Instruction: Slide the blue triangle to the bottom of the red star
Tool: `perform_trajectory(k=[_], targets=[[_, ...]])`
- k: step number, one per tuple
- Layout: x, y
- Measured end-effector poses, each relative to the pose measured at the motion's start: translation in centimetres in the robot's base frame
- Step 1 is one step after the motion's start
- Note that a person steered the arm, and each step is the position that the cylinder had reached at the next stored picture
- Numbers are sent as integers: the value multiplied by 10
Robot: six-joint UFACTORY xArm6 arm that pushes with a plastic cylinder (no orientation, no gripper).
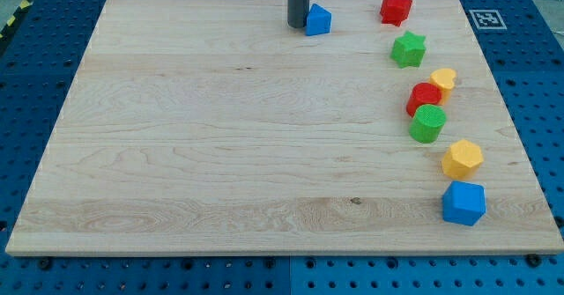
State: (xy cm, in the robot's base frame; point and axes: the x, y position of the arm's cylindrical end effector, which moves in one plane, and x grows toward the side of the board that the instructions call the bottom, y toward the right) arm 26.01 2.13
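No readable text; fiducial marker [484,18] on board corner.

**Rod upright at the view's top, just left of the blue triangle**

My rod comes down from the view's top edge as a straight, dark, upright cylinder, only its lower stretch showing. My tip [298,25] sits on the counter [220,145] near its top edge, a little right of the middle. It stands immediately at the view's left of the blue triangle [318,19], touching it or very nearly so.
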Motion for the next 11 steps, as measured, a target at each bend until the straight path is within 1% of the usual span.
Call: perform_trajectory(k=[2,3,5,7,9,11], targets=[[0,23],[0,49],[0,121],[1,123],[15,123],[16,118]])
